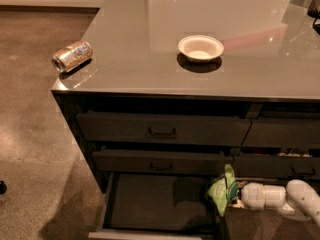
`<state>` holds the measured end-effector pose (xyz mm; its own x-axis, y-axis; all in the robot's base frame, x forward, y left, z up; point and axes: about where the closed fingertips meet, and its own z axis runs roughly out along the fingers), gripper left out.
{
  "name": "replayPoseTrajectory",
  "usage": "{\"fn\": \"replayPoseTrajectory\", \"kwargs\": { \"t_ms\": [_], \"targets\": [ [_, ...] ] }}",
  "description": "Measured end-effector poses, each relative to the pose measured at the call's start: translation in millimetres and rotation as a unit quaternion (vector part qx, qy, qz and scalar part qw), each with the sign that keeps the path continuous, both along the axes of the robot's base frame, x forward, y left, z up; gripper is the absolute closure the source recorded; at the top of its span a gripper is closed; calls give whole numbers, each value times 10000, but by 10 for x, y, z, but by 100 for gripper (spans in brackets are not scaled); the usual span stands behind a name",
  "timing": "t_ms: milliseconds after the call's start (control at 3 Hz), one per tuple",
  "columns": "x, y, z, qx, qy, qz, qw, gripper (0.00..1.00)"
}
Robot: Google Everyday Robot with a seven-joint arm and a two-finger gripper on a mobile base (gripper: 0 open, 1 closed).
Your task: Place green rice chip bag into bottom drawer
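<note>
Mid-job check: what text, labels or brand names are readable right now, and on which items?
The green rice chip bag, held by the gripper at the bottom drawer's right edge: print too blurred to read.
The can on the counter: label unreadable.
The white bowl and upper drawer fronts: no text.
</note>
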<state>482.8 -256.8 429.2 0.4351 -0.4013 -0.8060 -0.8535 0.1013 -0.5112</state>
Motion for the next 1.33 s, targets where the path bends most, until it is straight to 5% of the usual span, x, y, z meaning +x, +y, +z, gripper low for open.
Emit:
{"fn": "replayPoseTrajectory", "kwargs": {
  "t_ms": [667,1000,1333],
  "targets": [
    [-89,76,-420,293,57,305,9991,100],
    [-96,160,-670,163,-2,176,9997,100],
    [-220,343,-921,-375,-69,384,9985,100]
  ]
}}
